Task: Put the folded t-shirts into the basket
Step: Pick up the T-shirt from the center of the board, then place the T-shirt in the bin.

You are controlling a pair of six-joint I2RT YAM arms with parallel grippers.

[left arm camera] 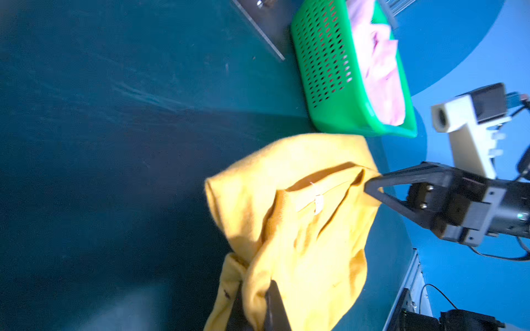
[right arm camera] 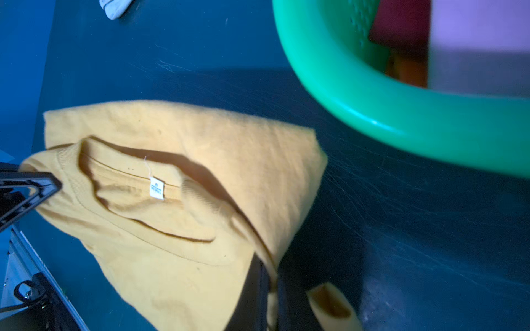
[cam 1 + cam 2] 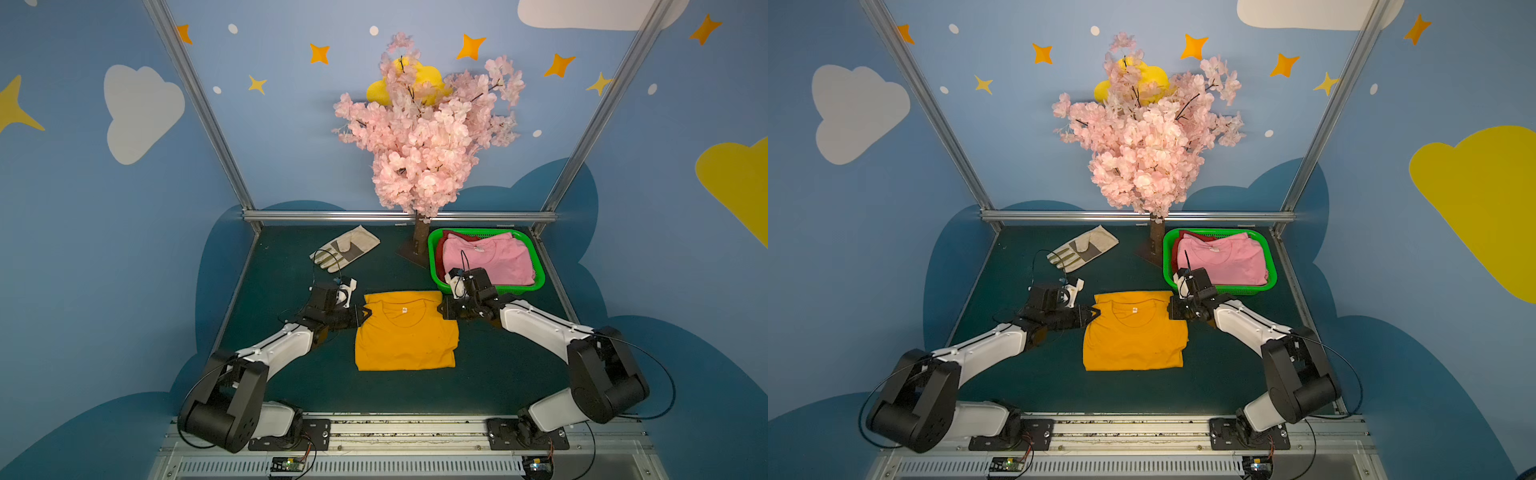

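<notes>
Two grips: you have both arms on one garment, the mustard yellow t-shirt (image 3: pixel 405 336), one at each corner of its collar end.
Left side: your left gripper (image 3: pixel 366 312) has its fingers closed on the shirt's left collar corner. The cloth bunches around them in the left wrist view.
Right side: your right gripper (image 3: pixel 440 309) has its fingers pinched shut on the opposite collar corner, the dark tips pressed into a fold.
Shirt: it sits in the middle of the bench (image 3: pixel 498 374), collar toward the far edge, with the white neck label (image 2: pixel 157 187) face up. The hem end lies flat in both top views, while the wrist views show the collar end rumpled into loose folds between the two grips.
Basket: the green basket (image 3: pixel 432 254) stands at the far right corner of the bench, just beyond your right gripper and apart from the yellow shirt.
Inside: a pink t-shirt (image 3: pixel 490 262) lies on top. A dark red t-shirt (image 2: pixel 401 25) shows beneath it along the basket's left and far sides. A sliver of orange cloth (image 2: pixel 407 71) shows lower down in the right wrist view, too blurred to say more.
Glove: a beige-and-grey work glove (image 3: pixel 345 248) lies near the far edge, left of centre, apart from the shirt.
Tree: a pink blossom tree (image 3: pixel 424 137) stands at the middle of the far edge, its base just beside the basket's left wall.
</notes>
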